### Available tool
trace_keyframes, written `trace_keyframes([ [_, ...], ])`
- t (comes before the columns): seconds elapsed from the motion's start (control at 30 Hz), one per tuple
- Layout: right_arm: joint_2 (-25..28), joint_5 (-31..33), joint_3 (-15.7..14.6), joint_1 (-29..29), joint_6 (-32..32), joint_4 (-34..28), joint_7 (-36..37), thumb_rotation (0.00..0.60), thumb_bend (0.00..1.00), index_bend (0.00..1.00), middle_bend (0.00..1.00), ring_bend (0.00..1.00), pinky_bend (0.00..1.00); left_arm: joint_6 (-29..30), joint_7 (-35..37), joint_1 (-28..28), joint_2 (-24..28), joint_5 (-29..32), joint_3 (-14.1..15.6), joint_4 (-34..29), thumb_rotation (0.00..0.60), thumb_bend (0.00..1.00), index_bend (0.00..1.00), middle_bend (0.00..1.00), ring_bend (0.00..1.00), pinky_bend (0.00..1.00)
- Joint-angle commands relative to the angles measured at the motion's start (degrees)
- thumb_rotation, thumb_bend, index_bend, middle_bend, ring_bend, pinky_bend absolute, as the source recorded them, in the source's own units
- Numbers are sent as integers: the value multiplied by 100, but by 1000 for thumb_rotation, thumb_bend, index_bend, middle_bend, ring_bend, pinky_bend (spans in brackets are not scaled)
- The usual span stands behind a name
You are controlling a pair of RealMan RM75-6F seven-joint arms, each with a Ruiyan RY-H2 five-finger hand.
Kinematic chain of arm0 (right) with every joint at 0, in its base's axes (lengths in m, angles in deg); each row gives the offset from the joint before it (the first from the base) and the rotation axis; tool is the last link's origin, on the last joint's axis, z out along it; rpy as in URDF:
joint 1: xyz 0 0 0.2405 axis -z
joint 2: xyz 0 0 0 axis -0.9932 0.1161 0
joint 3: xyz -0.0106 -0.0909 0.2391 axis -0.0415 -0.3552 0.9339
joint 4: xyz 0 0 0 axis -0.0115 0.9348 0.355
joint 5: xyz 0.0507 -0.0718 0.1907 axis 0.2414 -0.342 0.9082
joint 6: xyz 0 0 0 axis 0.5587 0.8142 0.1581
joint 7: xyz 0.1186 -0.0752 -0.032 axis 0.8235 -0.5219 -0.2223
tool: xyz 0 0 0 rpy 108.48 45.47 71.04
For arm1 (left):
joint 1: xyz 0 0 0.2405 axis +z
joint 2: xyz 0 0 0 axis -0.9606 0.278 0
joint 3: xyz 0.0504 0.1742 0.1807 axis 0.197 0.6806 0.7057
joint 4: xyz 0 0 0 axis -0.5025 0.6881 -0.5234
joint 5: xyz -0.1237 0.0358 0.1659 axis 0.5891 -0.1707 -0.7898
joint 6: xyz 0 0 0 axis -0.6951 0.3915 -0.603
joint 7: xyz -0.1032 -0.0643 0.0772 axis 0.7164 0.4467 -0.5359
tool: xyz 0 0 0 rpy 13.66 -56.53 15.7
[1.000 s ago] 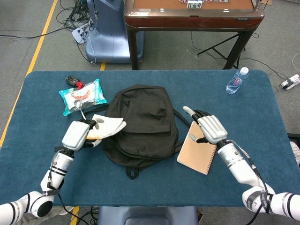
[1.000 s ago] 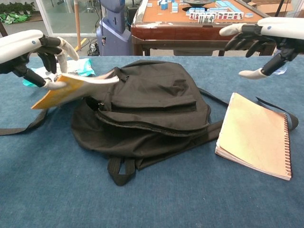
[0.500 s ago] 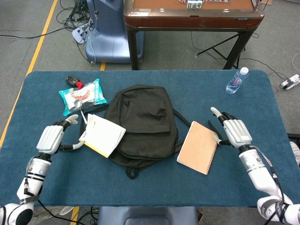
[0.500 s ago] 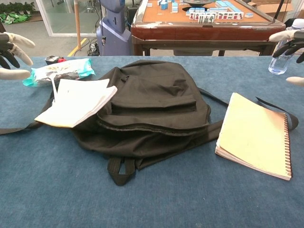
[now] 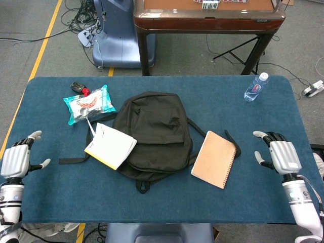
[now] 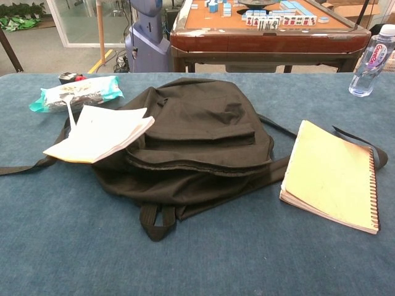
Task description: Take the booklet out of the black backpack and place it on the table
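Booklet (image 5: 111, 146) against black backpack (image 5: 154, 132)

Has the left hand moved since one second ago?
Yes. The left hand has withdrawn leftward, away from the backpack, leaving the booklet behind.

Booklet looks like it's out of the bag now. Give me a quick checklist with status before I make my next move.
1. Booklet outside the black backpack: ok.
2. Booklet fully on the table: not ok; in the chest view its right edge rests on the backpack's side.
3. Left hand holds nothing, away from the booklet: ok.
4. Right hand holds nothing, off to the right of the spiral notebook: ok.
5. Backpack strap trapped under the booklet: cannot tell.
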Motion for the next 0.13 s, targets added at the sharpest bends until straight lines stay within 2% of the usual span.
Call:
trace_keyframes([
  [0.03,-58,-179,-139,429,505,59,-90,600,366,273,328,228,221,170,-168,192,70,-74,148,-87,600,149,226,279,291,272],
  [0.13,-67,-296,-169,676,845,41,-107,600,366,293,336,233,232,389,-226,352,52,-288,253,-173,600,149,227,279,291,272],
])
